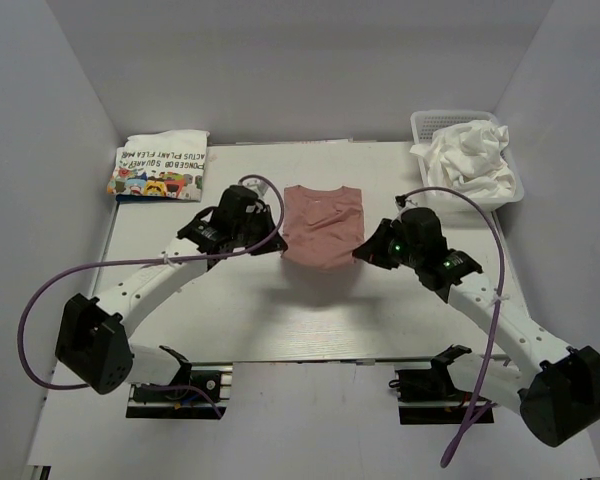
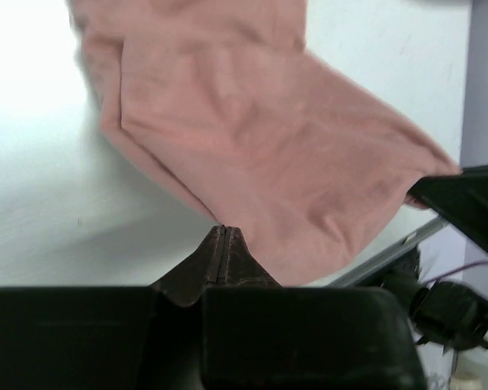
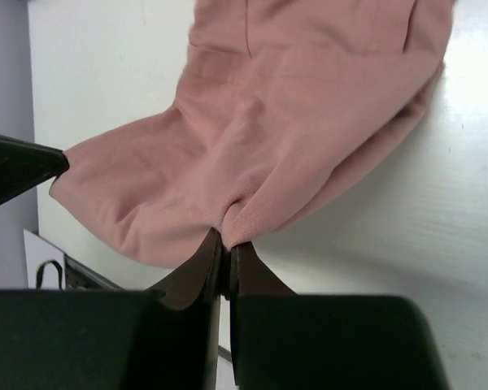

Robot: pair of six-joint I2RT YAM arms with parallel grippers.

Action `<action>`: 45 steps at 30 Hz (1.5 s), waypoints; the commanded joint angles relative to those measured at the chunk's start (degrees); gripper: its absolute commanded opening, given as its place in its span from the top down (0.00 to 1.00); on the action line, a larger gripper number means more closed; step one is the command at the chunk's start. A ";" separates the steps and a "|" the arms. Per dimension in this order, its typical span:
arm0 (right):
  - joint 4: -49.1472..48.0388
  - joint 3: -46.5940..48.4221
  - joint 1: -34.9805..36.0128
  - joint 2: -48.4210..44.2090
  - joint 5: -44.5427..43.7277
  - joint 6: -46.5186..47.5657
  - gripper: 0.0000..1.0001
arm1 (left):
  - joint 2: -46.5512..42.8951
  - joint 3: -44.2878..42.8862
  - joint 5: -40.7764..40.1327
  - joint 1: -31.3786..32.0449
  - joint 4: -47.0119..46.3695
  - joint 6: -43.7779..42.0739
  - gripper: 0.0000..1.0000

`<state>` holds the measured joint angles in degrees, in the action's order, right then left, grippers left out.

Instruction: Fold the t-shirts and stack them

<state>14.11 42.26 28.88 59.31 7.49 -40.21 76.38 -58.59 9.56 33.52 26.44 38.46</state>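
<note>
At table (image 1: 280,330) centre: pink t-shirt (image 1: 322,222), folded, its near edge raised off the surface. Left gripper (image 2: 224,233) and right gripper (image 3: 226,240) are each clenched on a near corner, and the pinched cloth is visible. Far left: folded printed tee (image 1: 160,167), lettering partly readable. Far right: basket (image 1: 421,124) of crumpled white tees (image 1: 470,155), count unclear.

the folded white t-shirt (image 1: 160,168) bears black lettering, partly readable: "actus plant flea".
</note>
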 commanded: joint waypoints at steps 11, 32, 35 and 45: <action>-3.38 23.12 -4.88 18.28 -12.76 -1.11 1.00 | 21.50 -33.50 -14.57 -3.45 8.28 -0.31 1.00; -1.54 56.50 -16.57 60.30 5.77 -2.42 0.68 | 58.43 -70.85 -1.14 -13.57 7.49 -1.46 0.67; -3.46 63.18 -16.76 65.31 8.25 -0.23 0.10 | 60.91 -73.77 -0.42 -14.18 6.17 -1.46 0.00; -6.60 51.04 -16.05 56.46 6.92 8.91 0.10 | 52.21 -61.92 0.45 -13.30 0.03 -3.83 0.00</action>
<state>12.05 99.50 12.47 122.76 12.86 -34.44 135.68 -122.65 8.23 18.81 29.74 36.38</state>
